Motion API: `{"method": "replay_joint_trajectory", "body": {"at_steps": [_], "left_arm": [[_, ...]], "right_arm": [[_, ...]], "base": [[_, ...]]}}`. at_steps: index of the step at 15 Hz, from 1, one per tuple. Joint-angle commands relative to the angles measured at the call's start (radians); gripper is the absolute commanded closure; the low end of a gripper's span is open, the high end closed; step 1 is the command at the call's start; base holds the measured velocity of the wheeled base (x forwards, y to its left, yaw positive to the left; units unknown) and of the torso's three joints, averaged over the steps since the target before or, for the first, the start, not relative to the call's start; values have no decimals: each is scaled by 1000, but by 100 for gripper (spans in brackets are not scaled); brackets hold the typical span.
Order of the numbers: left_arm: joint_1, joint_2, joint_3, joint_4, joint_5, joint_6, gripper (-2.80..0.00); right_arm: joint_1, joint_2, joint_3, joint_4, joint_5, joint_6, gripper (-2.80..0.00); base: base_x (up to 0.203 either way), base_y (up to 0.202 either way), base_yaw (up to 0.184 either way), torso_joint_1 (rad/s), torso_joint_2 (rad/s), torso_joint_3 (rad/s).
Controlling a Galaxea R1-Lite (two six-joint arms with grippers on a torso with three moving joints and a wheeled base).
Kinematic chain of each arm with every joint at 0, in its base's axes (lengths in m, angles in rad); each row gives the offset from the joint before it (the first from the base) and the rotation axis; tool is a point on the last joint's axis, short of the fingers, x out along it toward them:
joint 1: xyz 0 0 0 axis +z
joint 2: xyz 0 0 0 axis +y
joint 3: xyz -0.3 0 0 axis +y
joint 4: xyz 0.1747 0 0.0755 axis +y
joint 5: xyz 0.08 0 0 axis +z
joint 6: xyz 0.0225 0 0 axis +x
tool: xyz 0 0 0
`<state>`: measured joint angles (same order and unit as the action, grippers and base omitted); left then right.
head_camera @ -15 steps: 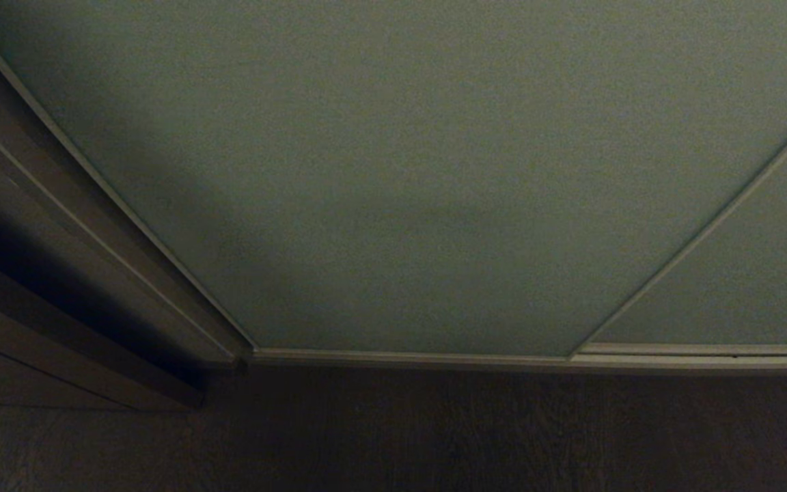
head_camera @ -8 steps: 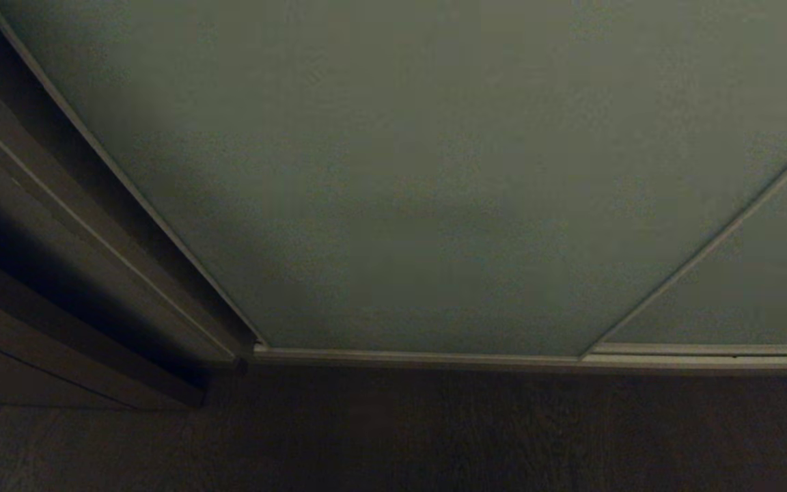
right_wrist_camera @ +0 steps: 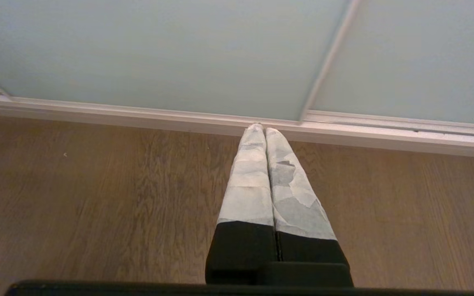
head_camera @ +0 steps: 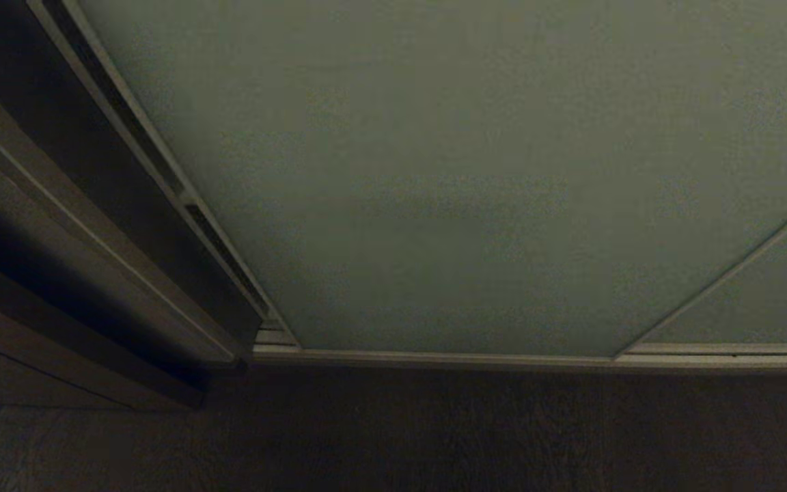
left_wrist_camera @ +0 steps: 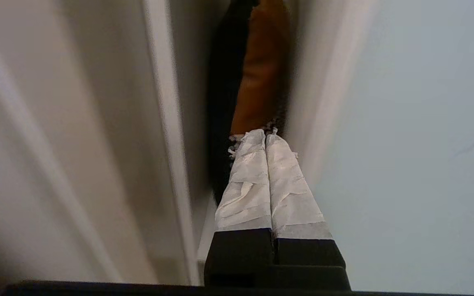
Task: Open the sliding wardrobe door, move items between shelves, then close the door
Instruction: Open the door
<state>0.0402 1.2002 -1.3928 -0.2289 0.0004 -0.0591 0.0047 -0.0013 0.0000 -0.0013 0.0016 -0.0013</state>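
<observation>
Door point(head_camera: 475, 191): flat, matte, pale grey-green panel with slim silvery frame, filling the far centre, standing on the bottom rail point(head_camera: 434, 357), a narrow dark gap at its left edge. Left gripper point(left_wrist_camera: 265, 133) at that gap, tape-wrapped fingers pressed together, gripping nothing. Right gripper point(right_wrist_camera: 264, 128) low over grained wood floor point(right_wrist_camera: 76, 197), fingers likewise closed and empty.
</observation>
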Motion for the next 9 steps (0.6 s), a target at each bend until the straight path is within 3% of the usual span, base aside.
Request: {"method": "replay_joint_trajectory", "body": {"at_steps": [1, 5, 9], "left_arm": [[9, -76, 13, 13, 8, 0, 0], [23, -53, 4, 19, -1, 6, 0], [13, 124, -198, 122, -23, -2, 0]], "right_arm": [[0, -2, 0, 0, 0, 0, 0], [0, -2, 0, 0, 0, 0, 0], [0, -2, 0, 0, 0, 0, 0]], "base": [[0, 0, 0, 0, 0, 0], [0, 0, 0, 0, 0, 0], [0, 0, 0, 0, 0, 0]]}}
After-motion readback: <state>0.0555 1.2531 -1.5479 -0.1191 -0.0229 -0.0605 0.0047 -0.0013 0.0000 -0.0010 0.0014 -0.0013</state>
